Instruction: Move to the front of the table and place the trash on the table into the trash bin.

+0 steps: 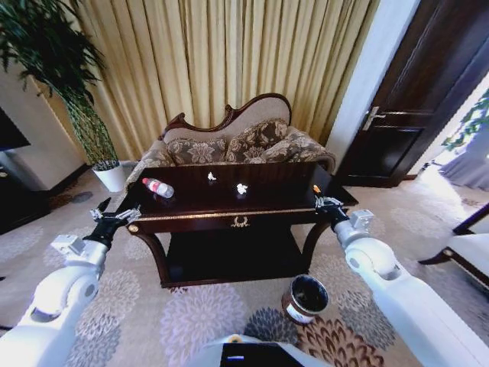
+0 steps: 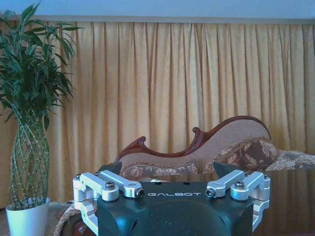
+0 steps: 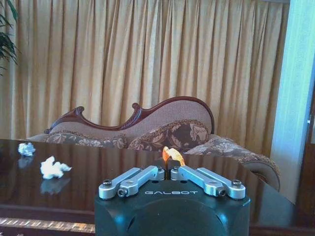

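1. Here, the left gripper [image 1: 113,217] is held spread by the table's [image 1: 229,222] left corner, near the bottle [image 1: 158,187].
2. The right gripper [image 1: 328,205] is pressed together at the right corner.
3. Scraps [image 1: 242,188] lie mid-table; the trash bin [image 1: 306,297] is set on the floor in front.

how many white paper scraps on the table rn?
2: one crumpled scrap mid-table toward the sofa, another scrap just right of it on the table. Smaller bits may go unseen.
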Controlling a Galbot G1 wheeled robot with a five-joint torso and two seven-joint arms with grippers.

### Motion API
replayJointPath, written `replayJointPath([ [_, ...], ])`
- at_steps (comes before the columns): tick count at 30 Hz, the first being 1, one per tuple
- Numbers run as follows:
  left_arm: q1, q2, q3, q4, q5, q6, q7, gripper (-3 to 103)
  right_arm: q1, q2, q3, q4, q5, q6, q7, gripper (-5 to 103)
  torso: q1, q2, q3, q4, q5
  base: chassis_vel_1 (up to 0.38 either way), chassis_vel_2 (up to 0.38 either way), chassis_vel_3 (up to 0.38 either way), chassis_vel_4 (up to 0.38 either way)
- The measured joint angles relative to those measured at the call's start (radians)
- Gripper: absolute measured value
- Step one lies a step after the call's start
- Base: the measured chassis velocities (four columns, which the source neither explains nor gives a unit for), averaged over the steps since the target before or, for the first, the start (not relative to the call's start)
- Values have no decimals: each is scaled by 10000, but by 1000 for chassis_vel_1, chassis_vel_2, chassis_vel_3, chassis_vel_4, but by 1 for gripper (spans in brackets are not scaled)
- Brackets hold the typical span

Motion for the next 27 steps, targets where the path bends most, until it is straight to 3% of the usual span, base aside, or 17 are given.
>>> replayJointPath([
  [17,18,-73,76,-21,79,-79,6,100,-425,470,-8,-227,-318,243,114,1,0,1,0,-3,0,93,-91,-94,106],
  [19,45,-126,64,-8,83,-105,17,100,-1315,1090,175,-760,-1009,221,-186,1,8,-4,3,-3,1,0,0,0,0],
  [25,51,-171,72,33,83,-119,24,100,-1612,1506,129,-2081,-1732,303,-659,1,3,-2,0,-3,1,0,0,0,0],
  [27,44,-191,73,63,83,-123,31,100,-1427,1623,14,-3309,-2152,585,-1212,1,3,-1,1,-3,3,0,0,0,0],
])
